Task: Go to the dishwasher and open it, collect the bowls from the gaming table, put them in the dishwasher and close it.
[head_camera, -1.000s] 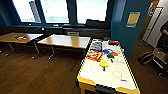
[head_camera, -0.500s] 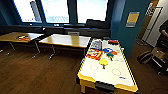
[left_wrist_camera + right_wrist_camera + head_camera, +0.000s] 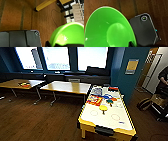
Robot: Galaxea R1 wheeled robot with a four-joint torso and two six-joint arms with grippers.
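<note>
L end effector [image 3: 50,43] & R end effector [image 3: 130,43] each carry a bowl

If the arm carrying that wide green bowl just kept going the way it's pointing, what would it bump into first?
Most likely the wooden floor: past the wide green bowl, the right wrist view looks down onto bare boards. How far off they lie is unclear.

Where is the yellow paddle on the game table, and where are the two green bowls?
yellow paddle [image 3: 103,107], head view, on its round face.
lime green bowl [image 3: 72,33], left wrist view, on its outer wall.
bright green bowl [image 3: 115,32], right wrist view, on its inside bottom.
gaming table [image 3: 106,118], head view, on its bare white top.
</note>
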